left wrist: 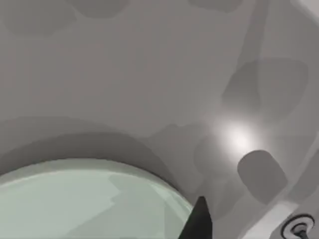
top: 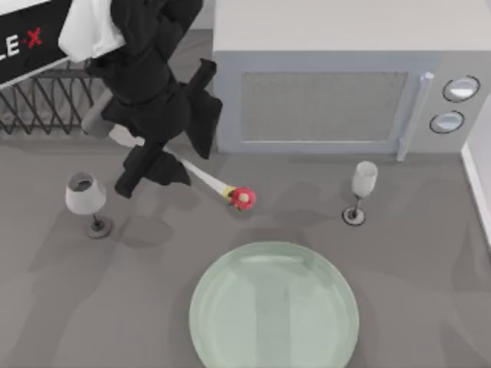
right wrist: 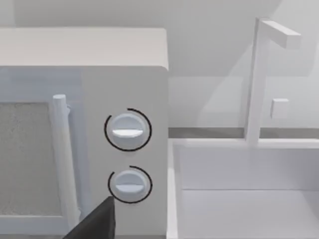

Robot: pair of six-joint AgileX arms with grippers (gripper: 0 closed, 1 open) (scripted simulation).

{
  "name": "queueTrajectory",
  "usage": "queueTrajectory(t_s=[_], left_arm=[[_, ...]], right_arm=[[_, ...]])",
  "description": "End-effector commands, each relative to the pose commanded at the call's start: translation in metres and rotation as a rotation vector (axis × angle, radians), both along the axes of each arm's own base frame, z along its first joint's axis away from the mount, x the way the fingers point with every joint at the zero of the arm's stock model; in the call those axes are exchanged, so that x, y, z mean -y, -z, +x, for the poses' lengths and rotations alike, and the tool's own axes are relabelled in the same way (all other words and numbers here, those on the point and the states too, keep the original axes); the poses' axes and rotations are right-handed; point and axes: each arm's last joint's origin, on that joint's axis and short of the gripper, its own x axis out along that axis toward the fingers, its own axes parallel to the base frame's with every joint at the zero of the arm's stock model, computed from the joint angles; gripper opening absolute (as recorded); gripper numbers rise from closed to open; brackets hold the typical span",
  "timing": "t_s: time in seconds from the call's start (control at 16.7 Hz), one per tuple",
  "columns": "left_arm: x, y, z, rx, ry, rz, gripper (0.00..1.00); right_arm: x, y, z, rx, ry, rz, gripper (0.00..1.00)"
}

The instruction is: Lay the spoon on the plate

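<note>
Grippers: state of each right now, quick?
Left gripper: shut on the spoon, held above the table behind the plate.
Right gripper: parked facing the microwave; state cannot be told.

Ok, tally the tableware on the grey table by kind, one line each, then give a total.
White stemmed glasses: 2 (one at the table's left, one at its right)
White spoon with the pink-red knob at its handle tip: 1, its bowl end under the left gripper
Large round pale-green plate: 1
Total: 4
</note>
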Motion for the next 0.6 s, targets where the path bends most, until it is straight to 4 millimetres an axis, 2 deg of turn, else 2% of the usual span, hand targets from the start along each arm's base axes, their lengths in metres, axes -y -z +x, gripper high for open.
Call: queueTrajectory(t_s=[0.3, 0.6], left_arm=[[0.069, 0.025, -0.05, -0.159, -0.279, 0.094, 0.0], [0.109, 0.038, -0.099, -0.158, -0.435, 0.203, 0.0]], right_arm=[[0.0, 0.0, 0.0, 0.0, 0.0, 0.0, 1.0], [0.0, 0.0, 0.0, 0.0, 0.0, 0.0, 1.0]])
